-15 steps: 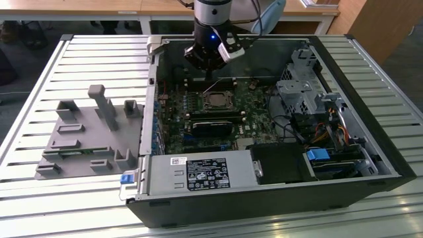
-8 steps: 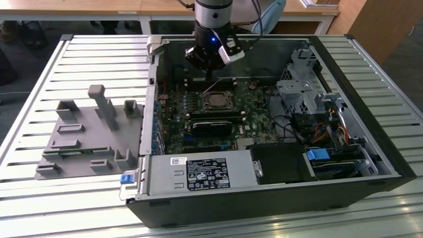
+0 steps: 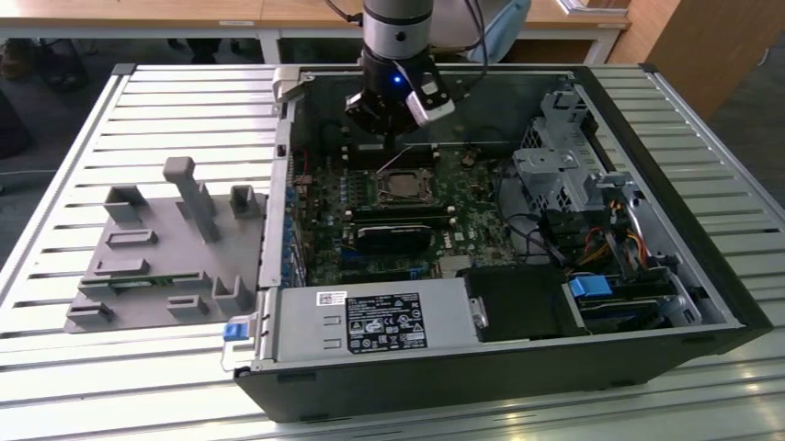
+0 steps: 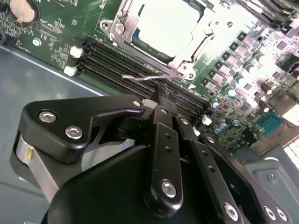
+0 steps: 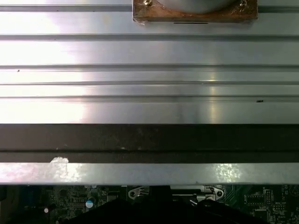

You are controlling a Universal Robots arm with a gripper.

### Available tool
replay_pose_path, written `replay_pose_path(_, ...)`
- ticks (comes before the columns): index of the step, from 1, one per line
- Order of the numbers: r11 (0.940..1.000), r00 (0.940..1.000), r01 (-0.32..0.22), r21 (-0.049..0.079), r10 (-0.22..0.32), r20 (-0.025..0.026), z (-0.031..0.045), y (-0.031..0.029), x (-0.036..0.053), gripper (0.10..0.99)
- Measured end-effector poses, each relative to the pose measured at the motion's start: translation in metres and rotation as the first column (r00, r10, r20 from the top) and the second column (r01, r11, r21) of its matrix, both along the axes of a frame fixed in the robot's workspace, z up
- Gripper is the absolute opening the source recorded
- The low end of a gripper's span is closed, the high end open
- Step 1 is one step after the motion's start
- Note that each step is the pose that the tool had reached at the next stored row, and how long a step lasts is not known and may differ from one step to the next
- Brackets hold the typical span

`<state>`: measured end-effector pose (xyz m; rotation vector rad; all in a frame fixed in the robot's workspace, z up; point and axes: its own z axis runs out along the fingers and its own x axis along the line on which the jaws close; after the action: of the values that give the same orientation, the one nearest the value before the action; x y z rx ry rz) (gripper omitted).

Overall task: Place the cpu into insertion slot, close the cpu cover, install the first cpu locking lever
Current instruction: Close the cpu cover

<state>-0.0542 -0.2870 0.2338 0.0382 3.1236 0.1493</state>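
In the exterior view the insertion slot [image 3: 403, 188] lies on the green board inside the open computer case. The cpu [image 4: 166, 23], pale and square, sits in the slot with the silver cpu cover [image 4: 122, 23] lying flat around it. A thin wire locking lever [image 4: 140, 77] sticks out along the socket's edge beside the memory slots [image 4: 105, 63]. My gripper [image 3: 390, 152] hangs just behind the slot, shut, with its tips [image 4: 161, 91] right next to the lever's wire. Whether they touch the wire is hidden by the gripper's black links.
A grey parts fixture [image 3: 160, 248] stands on the slatted table at the exterior view's left. Inside the case are a power supply [image 3: 374, 326], a metal drive cage [image 3: 564, 175] and loose cables [image 3: 613, 239]. The case wall [image 5: 149, 140] runs close to the wrist.
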Motion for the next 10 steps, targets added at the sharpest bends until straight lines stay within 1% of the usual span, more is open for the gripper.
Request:
replay_pose_path(4, 1.0, 1.0, 0.0, 0.008, 0.0, 0.0001, -0.0024, -0.0049, 0.0016, 0.106)
replay_pose_path(7, 1.0, 1.0, 0.0, 0.01, 0.0, 0.0002, -0.0039, -0.0055, 0.0033, 0.106)
replay_pose_path(10, 1.0, 1.0, 0.0, 0.01, 0.0, 0.0002, -0.0049, -0.0055, 0.0069, 0.106)
